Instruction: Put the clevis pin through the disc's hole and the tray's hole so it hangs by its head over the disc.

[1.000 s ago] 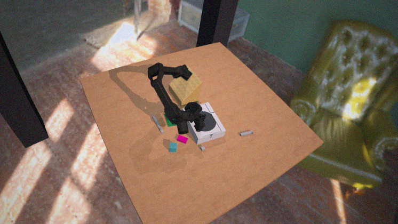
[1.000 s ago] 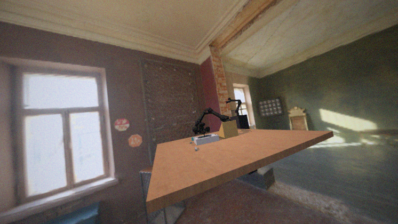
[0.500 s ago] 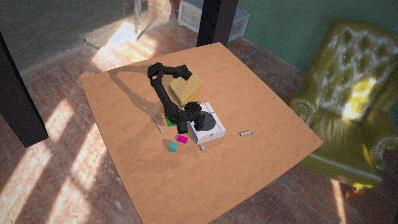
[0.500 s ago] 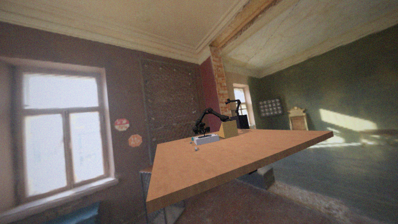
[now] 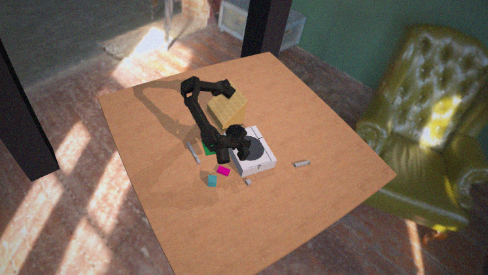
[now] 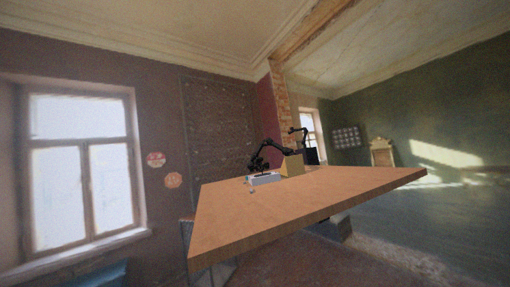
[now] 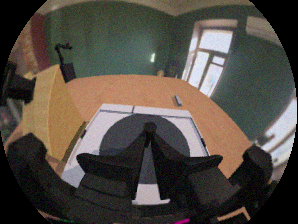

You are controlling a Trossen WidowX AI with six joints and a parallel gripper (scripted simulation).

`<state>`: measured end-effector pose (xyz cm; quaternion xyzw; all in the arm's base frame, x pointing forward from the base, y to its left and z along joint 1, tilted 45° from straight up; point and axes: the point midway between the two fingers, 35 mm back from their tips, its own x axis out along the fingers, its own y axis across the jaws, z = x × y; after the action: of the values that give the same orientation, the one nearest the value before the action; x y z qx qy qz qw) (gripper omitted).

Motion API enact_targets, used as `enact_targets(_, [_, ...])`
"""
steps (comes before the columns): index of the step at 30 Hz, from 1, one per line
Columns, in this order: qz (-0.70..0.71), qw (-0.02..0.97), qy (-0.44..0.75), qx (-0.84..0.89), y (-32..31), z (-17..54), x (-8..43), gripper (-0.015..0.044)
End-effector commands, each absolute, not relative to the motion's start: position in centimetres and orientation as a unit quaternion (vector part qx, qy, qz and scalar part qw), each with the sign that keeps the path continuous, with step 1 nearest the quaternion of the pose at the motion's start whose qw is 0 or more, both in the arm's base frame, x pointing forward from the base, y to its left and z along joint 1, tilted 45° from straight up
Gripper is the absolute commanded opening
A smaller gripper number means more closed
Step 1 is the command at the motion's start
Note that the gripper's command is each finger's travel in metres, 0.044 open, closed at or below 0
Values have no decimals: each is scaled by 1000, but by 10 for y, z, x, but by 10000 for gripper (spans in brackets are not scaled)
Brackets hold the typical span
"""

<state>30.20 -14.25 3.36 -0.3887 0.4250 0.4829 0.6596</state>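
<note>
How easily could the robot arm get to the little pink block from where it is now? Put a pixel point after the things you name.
Probably yes: the pink block point(image 5: 223, 170) lies beside the tray point(image 5: 258, 167) point(image 6: 264, 179), nothing on top. But the gripper point(image 5: 246, 145) point(image 7: 148, 133) is shut on something, so grasping seems unlikely yet.
</note>
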Motion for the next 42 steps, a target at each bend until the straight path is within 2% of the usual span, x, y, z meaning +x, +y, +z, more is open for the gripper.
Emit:
enact_targets(1, [485,658,425,-388,-142,33,299,0])
enact_targets(42, [485,658,425,-388,-142,33,292,0])
